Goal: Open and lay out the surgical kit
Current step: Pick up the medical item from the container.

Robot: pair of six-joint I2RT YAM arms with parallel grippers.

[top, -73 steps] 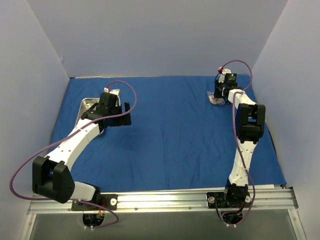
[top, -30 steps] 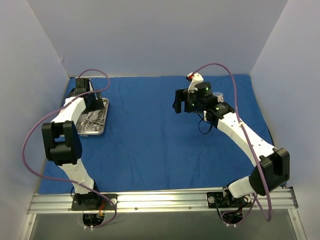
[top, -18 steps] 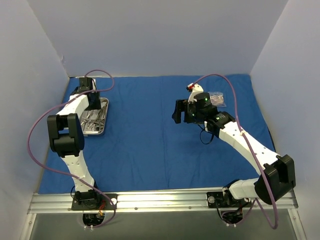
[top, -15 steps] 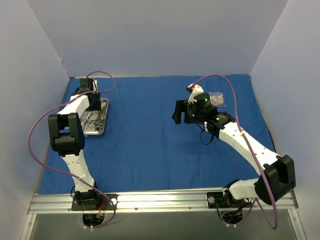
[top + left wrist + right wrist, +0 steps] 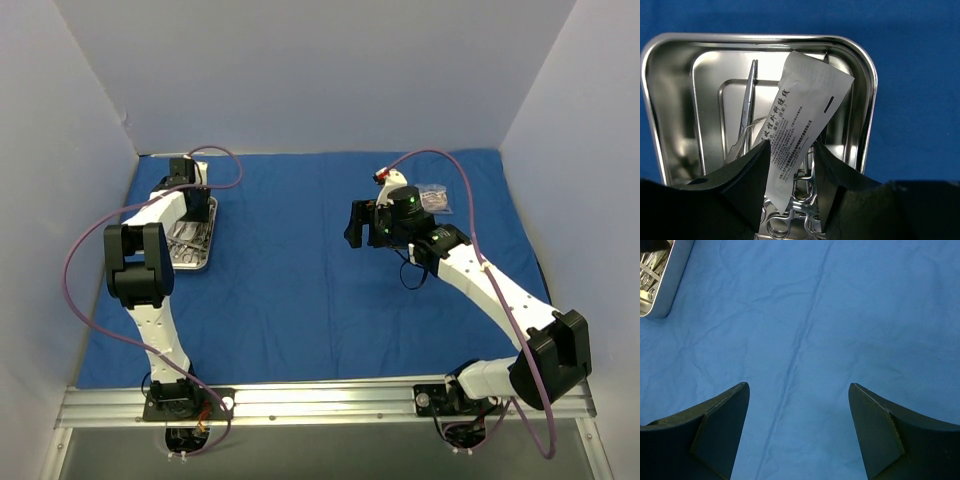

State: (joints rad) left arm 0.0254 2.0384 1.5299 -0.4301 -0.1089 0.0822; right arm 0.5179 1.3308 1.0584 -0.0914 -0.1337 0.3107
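The royal-blue cloth wrap (image 5: 300, 290) lies spread flat over the table. A steel tray (image 5: 207, 262) sits at its far left. My left gripper (image 5: 196, 208) hangs over the tray. In the left wrist view the left gripper (image 5: 791, 145) is open over a white printed packet (image 5: 800, 100) that leans above silver clamps (image 5: 785, 222) and thin tweezers (image 5: 748, 100) in the tray (image 5: 867, 100). My right gripper (image 5: 352, 224) hovers open above the bare cloth (image 5: 805, 315) near the middle. A second packet (image 5: 433, 197) lies behind it at the far right.
Pale walls close in the cloth at the left, back and right. A metal rail (image 5: 320, 400) with both arm bases runs along the near edge. A corner of the tray (image 5: 655, 287) shows at the upper left of the right wrist view.
My left gripper is still open over the packet in the tray, and the left arm has shifted slightly right. The right arm swung from the far right back to the middle of the cloth and has stayed still since.
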